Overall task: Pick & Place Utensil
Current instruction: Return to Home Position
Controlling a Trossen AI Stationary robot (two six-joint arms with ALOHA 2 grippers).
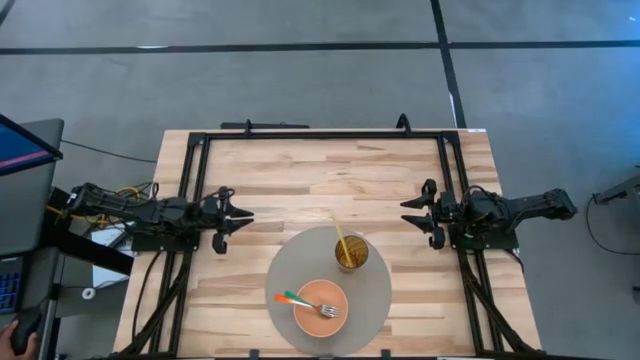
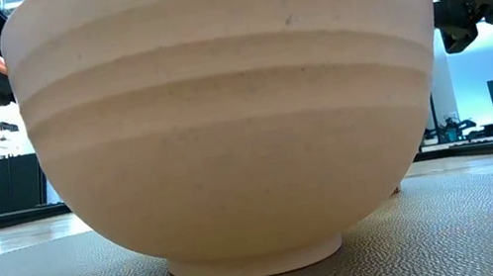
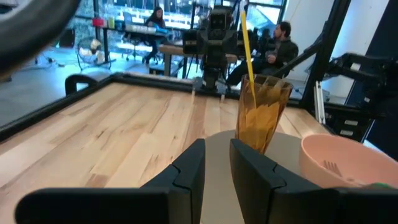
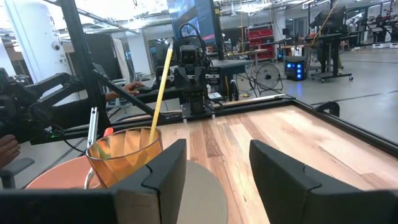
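So, 2 arms sit at the sides and the utensils are all on the mat.

Wooden bench (image 1: 300, 170) first: the left hand (image 1: 247, 217) has its fingers only a little apart and the right hand (image 1: 405, 214) is partly open, both gripping nothing. A round gray mat (image 1: 372, 290) lies between them. On it sits the orange bowl (image 1: 312, 300), with the brown cup (image 1: 351, 252) just beside. The green spoon (image 1: 296, 298) leans over the bowl's rim, a fork (image 1: 328, 311) lies inside, and the yellow straw (image 1: 339, 235) stands in the cup.

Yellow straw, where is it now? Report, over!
Left gripper and right gripper open, empty, at sides of wooden table. Thin yellow straw standing in translucent brown cup on round gray mat. Nothing in the way.
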